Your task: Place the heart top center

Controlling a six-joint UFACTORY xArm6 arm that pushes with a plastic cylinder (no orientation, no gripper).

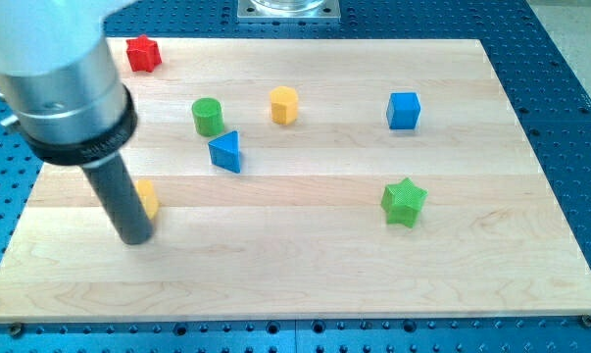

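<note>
My tip (pixel 135 238) rests on the wooden board (pixel 305 265) at the view's left. A yellow block (pixel 148 198), mostly hidden behind the rod, sits touching the rod's right side just above the tip; its shape cannot be made out. Another yellow block, a hexagon-like prism (pixel 284 104), stands at the upper middle. The silver and black arm body fills the view's top left corner.
A red star block (pixel 143 53) is at the top left. A green cylinder (pixel 208 116) and a blue triangle (pixel 225 151) are left of centre. A blue cube (pixel 404 110) is upper right, and a green star (pixel 404 201) is right of centre.
</note>
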